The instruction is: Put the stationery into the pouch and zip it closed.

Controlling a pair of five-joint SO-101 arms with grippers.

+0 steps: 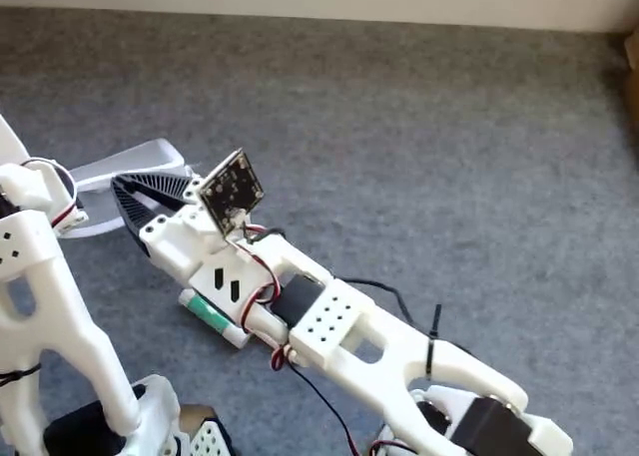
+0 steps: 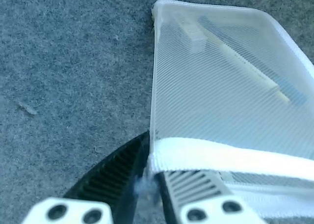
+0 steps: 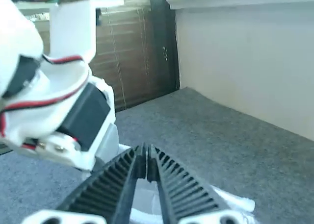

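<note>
Your left end effector (image 2: 151, 158) clamps the white woven band (image 2: 221, 158) of the translucent mesh pouch (image 2: 221, 87); beside the pouch, your right end effector (image 3: 146, 158), black and ribbed, is closed.

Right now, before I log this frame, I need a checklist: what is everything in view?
pouch: one, white mesh, gripped at its edge.
block: one, white, inside pouch.
stick: one, pale with a bluish end, inside pouch.
marker: one, green and white, on the floor under the right arm.
carpet: one, grey, under everything.
blinds: one set, brown, in the room behind.
left gripper: one, black fingers, shut on pouch edge.
right gripper: one, black fingers, shut, by the pouch.
</note>
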